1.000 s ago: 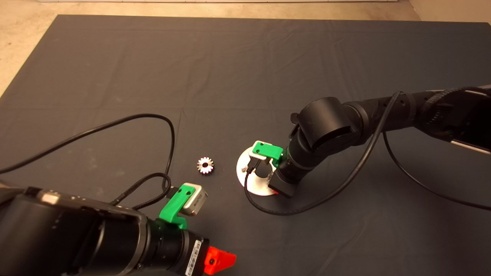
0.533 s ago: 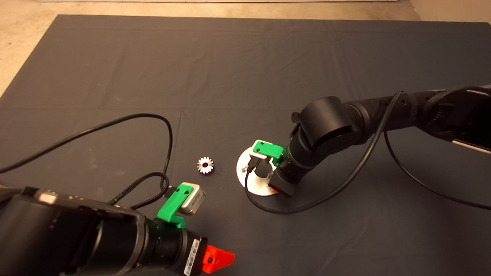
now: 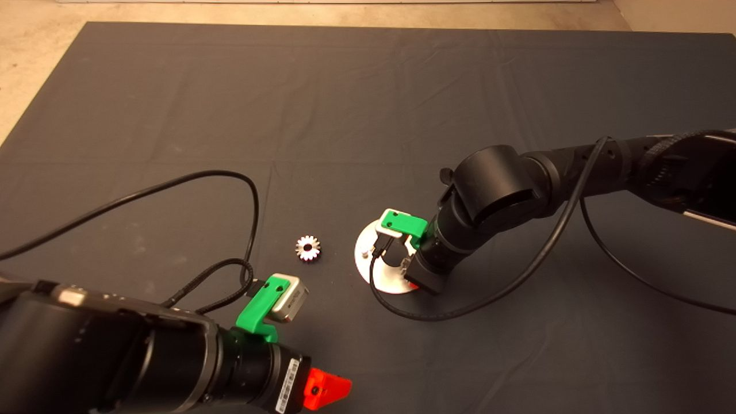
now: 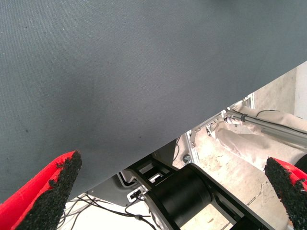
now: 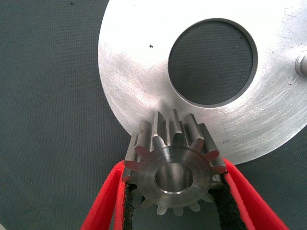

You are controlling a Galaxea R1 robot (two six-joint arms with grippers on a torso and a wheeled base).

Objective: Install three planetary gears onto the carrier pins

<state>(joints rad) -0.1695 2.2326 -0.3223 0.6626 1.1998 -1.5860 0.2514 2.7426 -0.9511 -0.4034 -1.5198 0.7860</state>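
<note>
A gear [image 5: 173,175] is clamped in the right pincer [image 5: 175,201] over the disc [image 5: 134,72] rim (left pincer [image 4: 172,191] parked, fingers apart, near the bench's front edge).

The mat [image 3: 345,115] is dark charcoal grey, the floor [image 3: 34,34] beyond it pale beige. The disc [image 5: 139,72] is bright brushed silver with fine arc scratches. The gear [image 5: 175,170] is duller steel-grey. The right gripper [image 5: 175,206] has red fingers [image 5: 103,206] with black, seemingly grainy pads.
</note>
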